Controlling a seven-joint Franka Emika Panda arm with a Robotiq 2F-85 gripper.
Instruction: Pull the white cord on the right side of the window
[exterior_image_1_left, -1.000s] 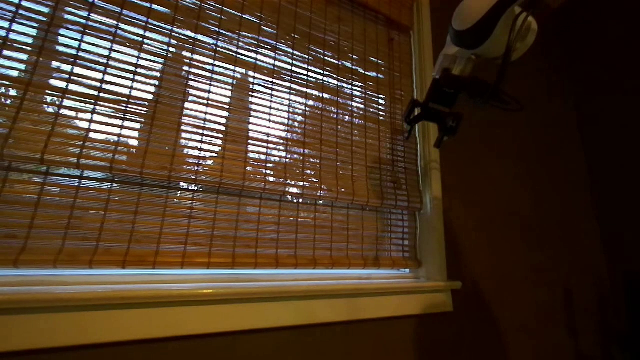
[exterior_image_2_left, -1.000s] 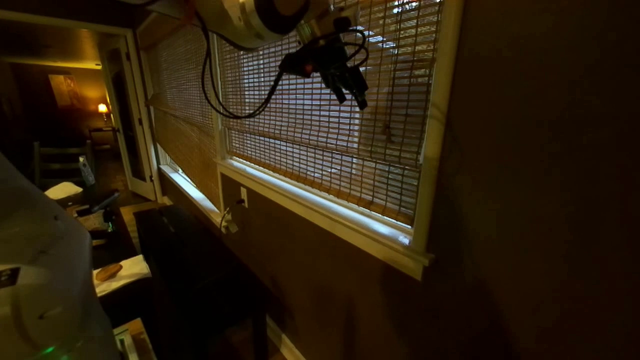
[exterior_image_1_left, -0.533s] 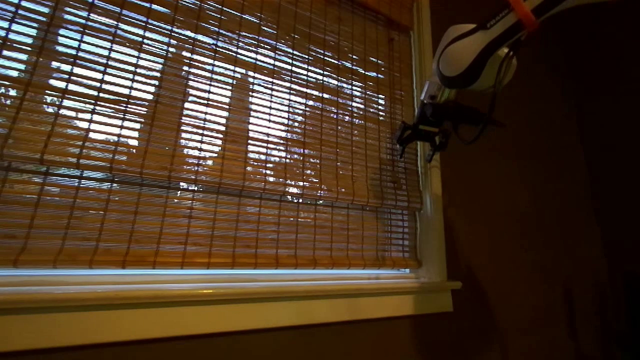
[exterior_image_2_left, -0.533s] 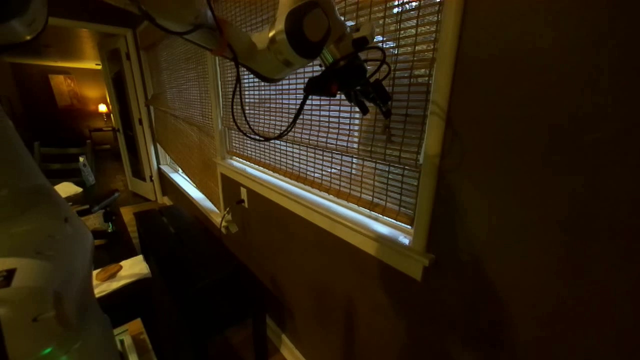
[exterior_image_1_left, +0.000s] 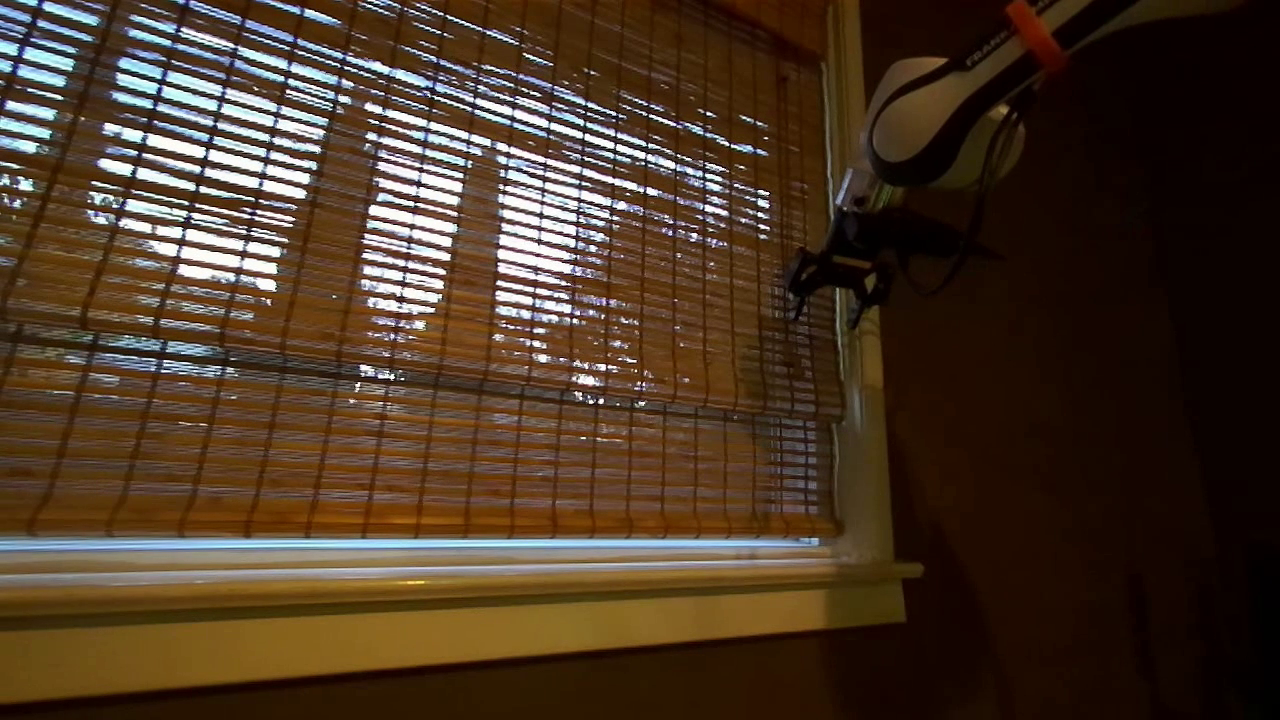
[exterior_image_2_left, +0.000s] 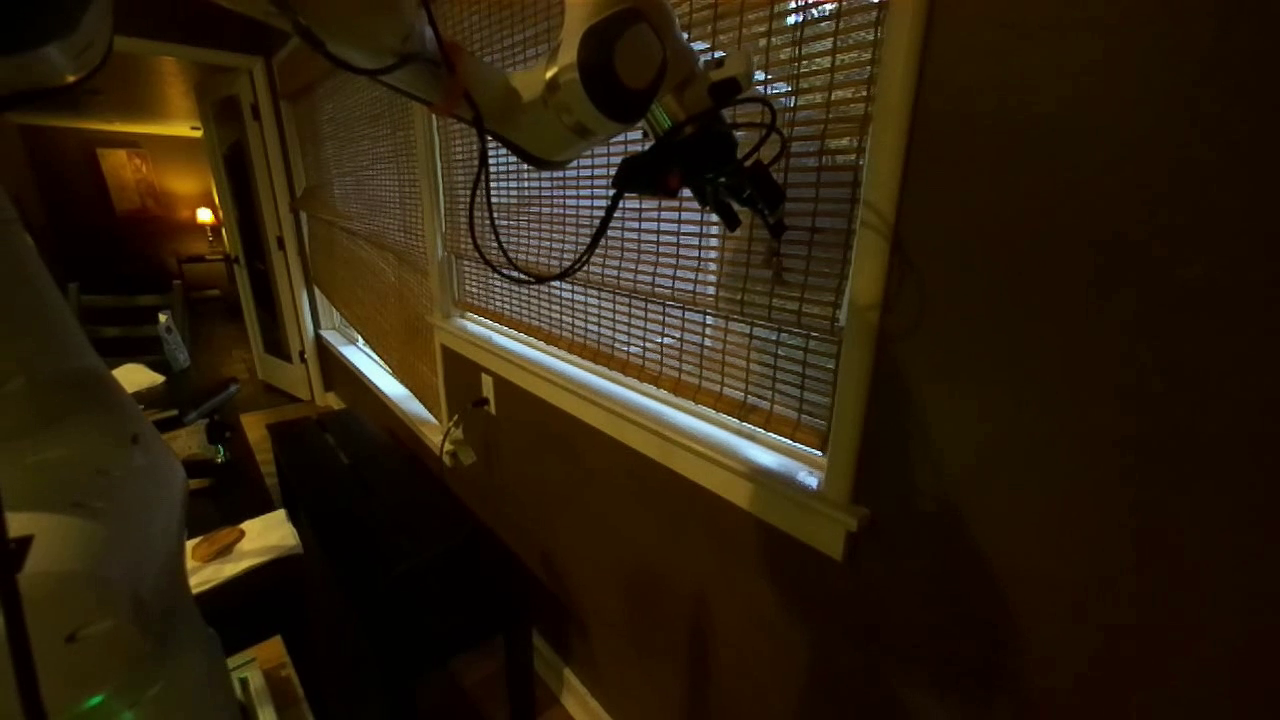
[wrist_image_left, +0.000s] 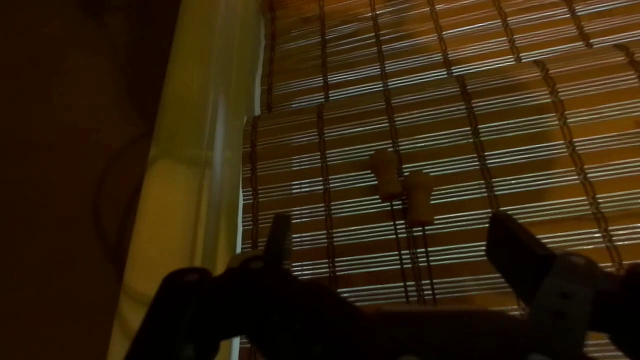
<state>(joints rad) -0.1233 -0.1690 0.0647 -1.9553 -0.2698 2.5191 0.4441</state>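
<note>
My claw stands spread, the cord showing between its fingers. I cannot tell the depth — stopping short, I'd likely close on air; pressing too far, I'd likely pinch the blind too.
</note>
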